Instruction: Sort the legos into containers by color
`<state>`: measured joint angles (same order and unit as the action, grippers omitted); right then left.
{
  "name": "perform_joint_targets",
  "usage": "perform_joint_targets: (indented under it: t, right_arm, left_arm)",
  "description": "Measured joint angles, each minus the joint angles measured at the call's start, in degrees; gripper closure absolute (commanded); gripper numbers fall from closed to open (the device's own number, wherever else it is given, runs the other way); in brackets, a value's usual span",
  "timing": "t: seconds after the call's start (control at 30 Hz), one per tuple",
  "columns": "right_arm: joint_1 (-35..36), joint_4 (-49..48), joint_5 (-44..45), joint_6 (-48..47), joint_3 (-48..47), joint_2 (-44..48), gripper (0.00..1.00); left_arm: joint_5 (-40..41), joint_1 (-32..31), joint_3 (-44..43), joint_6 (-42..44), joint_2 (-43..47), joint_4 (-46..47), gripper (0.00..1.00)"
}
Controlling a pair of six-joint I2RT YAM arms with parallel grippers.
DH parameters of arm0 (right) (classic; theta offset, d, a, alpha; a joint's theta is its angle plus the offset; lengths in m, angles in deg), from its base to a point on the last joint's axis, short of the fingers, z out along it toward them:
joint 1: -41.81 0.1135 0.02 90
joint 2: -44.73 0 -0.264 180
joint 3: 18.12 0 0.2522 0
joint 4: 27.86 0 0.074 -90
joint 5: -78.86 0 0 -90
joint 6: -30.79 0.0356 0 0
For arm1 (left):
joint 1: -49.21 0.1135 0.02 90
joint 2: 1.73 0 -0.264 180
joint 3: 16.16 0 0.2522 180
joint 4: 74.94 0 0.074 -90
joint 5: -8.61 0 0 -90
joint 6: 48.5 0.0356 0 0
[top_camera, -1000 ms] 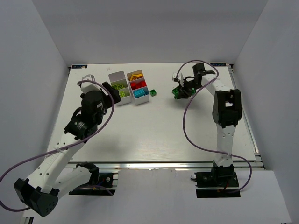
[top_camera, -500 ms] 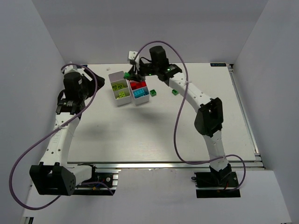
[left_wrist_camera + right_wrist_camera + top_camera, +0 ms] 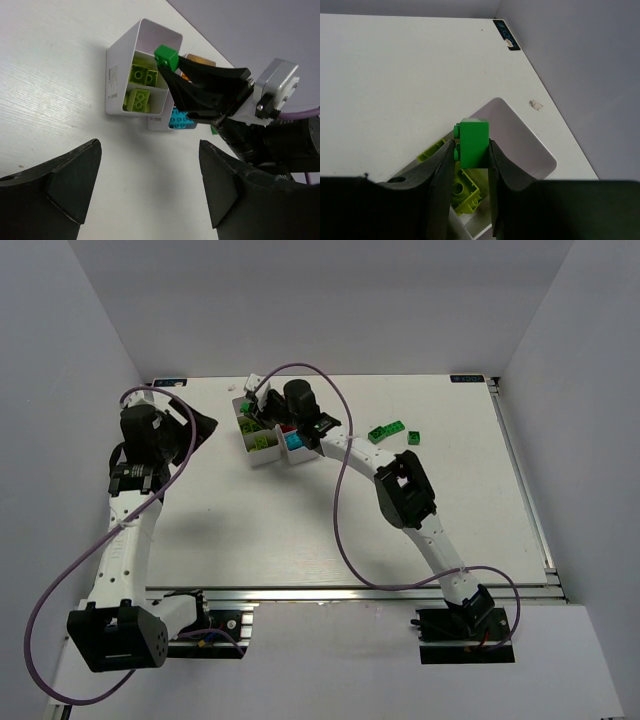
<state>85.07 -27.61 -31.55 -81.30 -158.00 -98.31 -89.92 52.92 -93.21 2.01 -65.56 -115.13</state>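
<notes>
My right gripper [image 3: 471,150] is shut on a dark green lego [image 3: 473,140], holding it above the far end compartment of the left container [image 3: 530,145], which has no bricks in it. Lime green legos [image 3: 465,187] fill the compartments beside it. From the left wrist view, the same green lego [image 3: 166,56] hangs over the white container [image 3: 116,75], with lime legos [image 3: 139,98] inside. The second container [image 3: 303,454] holds red, orange and cyan legos. My left gripper [image 3: 149,150] is open and holds nothing, on the left side of the trays [image 3: 200,428].
At least three green legos [image 3: 385,431] [image 3: 412,437] lie loose on the table to the right of the trays. My right arm [image 3: 345,445] stretches across the table's middle to the left container. The enclosure's walls stand close behind the trays.
My right arm has swung from the table's right side over to the left container, carrying the green lego. My left arm has drawn back from the trays toward the left.
</notes>
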Motion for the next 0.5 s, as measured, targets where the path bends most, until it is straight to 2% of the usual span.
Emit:
perform_joint_targets:
  t: [0.33, 0.43, 0.5]
  right_arm:
    - [0.3, -6.4, 6.8, -1.0, -0.4, -1.8, 1.00]
    - [0.2, -7.3, 7.5, -1.2, -0.7, -2.0, 0.93]
    - [0.3, -7.7, 7.9, -1.3, -1.0, -2.5, 0.92]
  left_arm:
    - [-3.1, 1.7, 0.6, 2.0, 0.1, -2.4, 0.12]
    - [-3.3, 1.9, 0.6, 2.3, 0.1, -3.0, 0.12]
    - [-3.5, 1.9, 0.6, 2.5, 0.1, -3.3, 0.12]
